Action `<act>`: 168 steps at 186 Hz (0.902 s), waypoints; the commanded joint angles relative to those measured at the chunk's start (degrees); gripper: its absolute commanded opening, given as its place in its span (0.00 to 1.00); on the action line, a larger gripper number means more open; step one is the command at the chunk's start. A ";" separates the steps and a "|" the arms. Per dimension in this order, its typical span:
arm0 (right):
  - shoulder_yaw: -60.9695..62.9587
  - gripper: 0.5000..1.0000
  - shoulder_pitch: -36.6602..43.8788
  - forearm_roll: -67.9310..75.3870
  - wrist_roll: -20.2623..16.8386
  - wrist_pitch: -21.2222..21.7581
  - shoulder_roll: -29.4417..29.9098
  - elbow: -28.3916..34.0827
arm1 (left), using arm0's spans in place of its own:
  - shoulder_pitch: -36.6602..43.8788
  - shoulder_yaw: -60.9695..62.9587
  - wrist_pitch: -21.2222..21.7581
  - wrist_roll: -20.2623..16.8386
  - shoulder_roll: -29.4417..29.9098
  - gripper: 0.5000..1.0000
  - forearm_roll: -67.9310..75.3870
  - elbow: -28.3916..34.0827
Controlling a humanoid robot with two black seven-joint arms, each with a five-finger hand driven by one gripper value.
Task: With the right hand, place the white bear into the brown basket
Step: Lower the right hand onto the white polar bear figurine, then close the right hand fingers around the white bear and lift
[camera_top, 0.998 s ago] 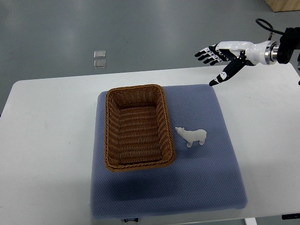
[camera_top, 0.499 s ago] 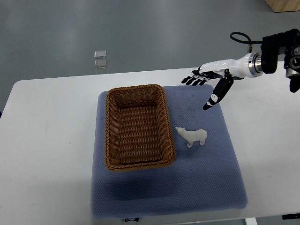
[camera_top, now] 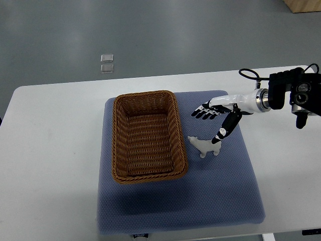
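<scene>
A small white bear (camera_top: 204, 146) lies on its side on the blue mat (camera_top: 210, 196), just right of the brown wicker basket (camera_top: 119, 140), which holds nothing. My right hand (camera_top: 210, 120) comes in from the right edge and hovers right above the bear's back end. Its fingers (camera_top: 202, 112) are spread open and the thumb tip points down close to the bear. It holds nothing. The left arm does not show.
The mat lies on a white table (camera_top: 50, 150). Two small clear squares (camera_top: 106, 63) lie on the grey floor beyond the far table edge. A wooden box corner (camera_top: 306, 5) shows at the top right.
My right hand has moved left and down from beyond the mat's far right corner to just above the bear, staying open. The bear and basket have not moved.
</scene>
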 commanded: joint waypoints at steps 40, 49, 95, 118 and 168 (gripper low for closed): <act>-0.09 0.82 -4.12 -3.44 0.07 -2.54 1.66 -0.35 | 0.05 0.15 0.09 0.00 0.00 1.00 -0.01 0.18; 0.00 0.82 -4.48 -3.53 0.16 -2.63 1.66 -0.35 | 0.05 0.15 0.09 0.00 0.00 1.00 -0.01 0.18; 0.00 0.80 -6.41 -3.62 0.16 -4.74 2.01 -0.35 | 0.05 0.24 0.09 0.00 0.00 1.00 -0.01 0.36; 0.00 0.75 -6.59 -3.62 0.16 -5.18 2.27 -0.35 | 0.05 0.24 0.09 0.00 0.00 1.00 -0.01 0.45; -0.09 0.44 -7.20 -5.02 0.51 -6.67 2.98 -0.44 | 0.05 0.15 0.09 0.00 0.00 1.00 -0.01 0.54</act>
